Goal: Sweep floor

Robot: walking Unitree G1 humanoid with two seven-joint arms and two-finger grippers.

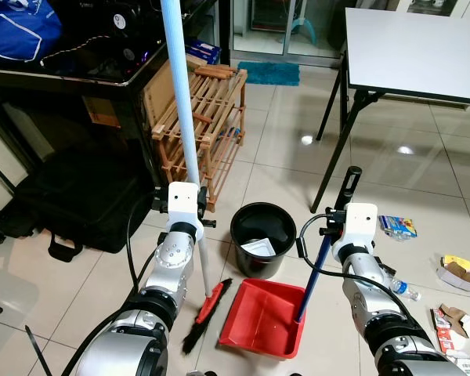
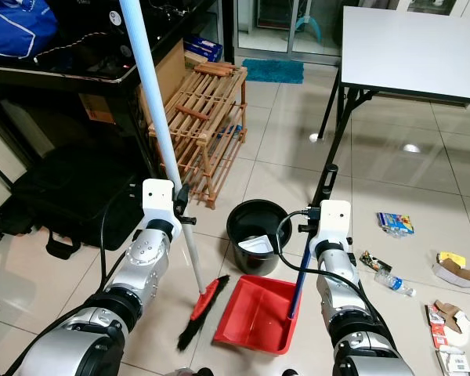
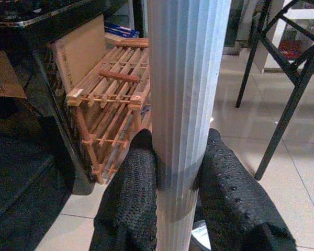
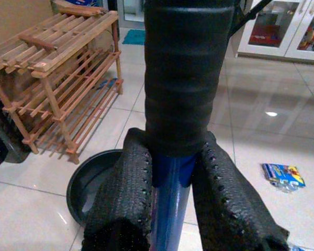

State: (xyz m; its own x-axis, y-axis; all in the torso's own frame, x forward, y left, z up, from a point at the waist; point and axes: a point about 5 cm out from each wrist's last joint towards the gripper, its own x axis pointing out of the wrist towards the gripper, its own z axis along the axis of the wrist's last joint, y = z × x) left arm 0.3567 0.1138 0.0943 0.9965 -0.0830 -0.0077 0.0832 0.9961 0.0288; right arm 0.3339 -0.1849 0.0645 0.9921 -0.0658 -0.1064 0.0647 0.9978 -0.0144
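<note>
Both jaws clamp handles in wrist views; eye views add broom (image 1: pixel 206 309) and red dustpan (image 1: pixel 262 317).

Litter (image 1: pixel 397 226) on tiled floor (image 1: pixel 282 149)

Both head eyes look forward and down from above the broom (image 1: pixel 189 149) and dustpan (image 1: pixel 264 316). Each wrist camera looks close along its pole, both sharing the wooden rack (image 3: pixel 112 89) beyond.
</note>
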